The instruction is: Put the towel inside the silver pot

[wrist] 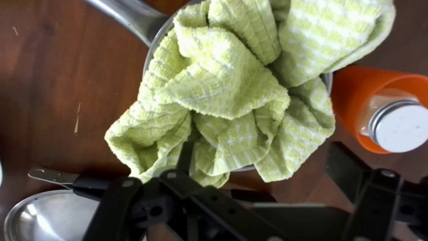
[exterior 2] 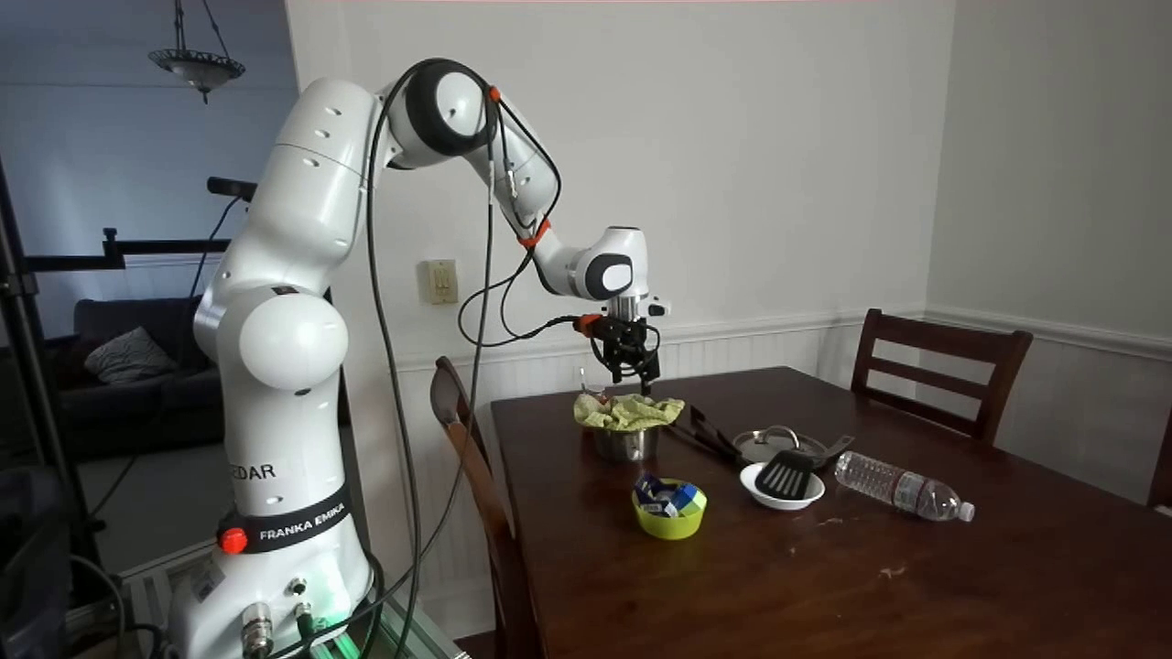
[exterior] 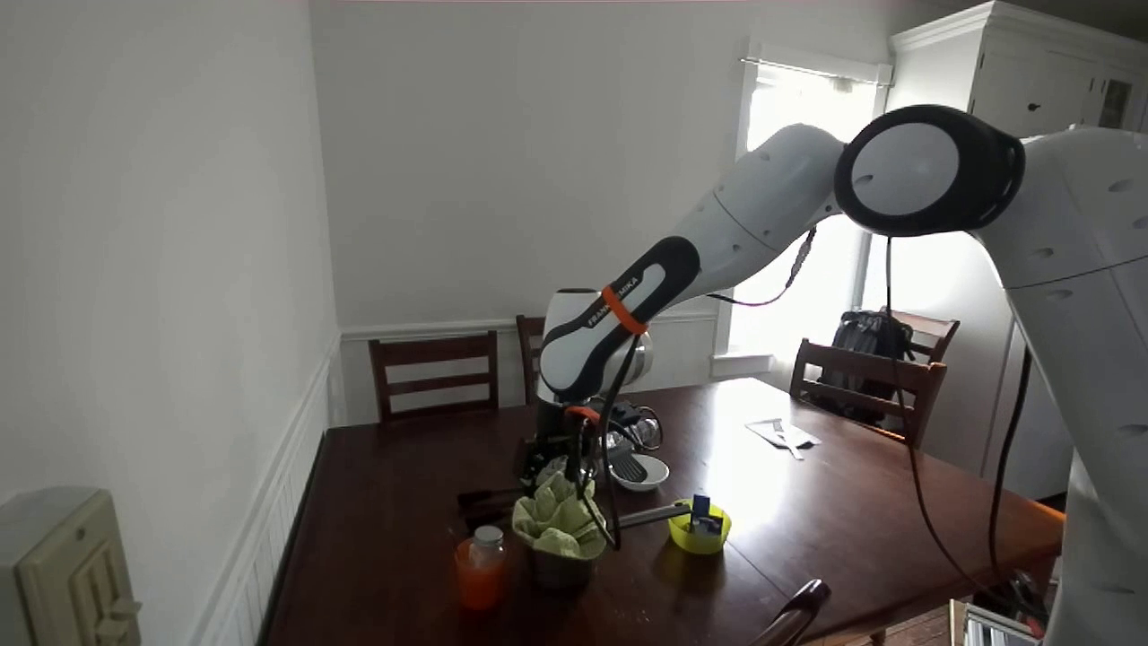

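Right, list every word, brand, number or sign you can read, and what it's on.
"FRANKA EMIKA": the robot base's black band.
"EDAR", possibly cut off by the curve: the arm's lower link.
"FRAN" and "MIKA", an orange strap crossing between: the forearm.
Too small to read: the water bottle's label, any print on the blue packet.

arm (exterior 2: 453,102) arched, gripper (wrist: 261,156) downward, spread wide
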Robot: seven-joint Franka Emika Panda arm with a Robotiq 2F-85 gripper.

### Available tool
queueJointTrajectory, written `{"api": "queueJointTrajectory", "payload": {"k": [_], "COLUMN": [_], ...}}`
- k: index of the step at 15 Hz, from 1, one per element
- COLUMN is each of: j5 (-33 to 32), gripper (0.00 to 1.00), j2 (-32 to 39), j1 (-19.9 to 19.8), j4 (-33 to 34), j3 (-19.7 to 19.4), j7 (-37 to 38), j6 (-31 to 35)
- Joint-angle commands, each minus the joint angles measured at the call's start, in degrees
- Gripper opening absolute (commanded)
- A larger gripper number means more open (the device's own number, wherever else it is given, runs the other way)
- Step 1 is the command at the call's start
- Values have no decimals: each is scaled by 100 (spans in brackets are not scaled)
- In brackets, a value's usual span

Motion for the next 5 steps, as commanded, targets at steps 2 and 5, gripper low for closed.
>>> {"api": "queueJointTrajectory", "payload": {"k": [2,5], "j5": [396,435], "gripper": [100,100], "j2": [-472,-250], "j1": [-419,-443], "j4": [-690,-476], "j3": [102,113], "j7": [-287,-359], "j6": [883,1098]}}
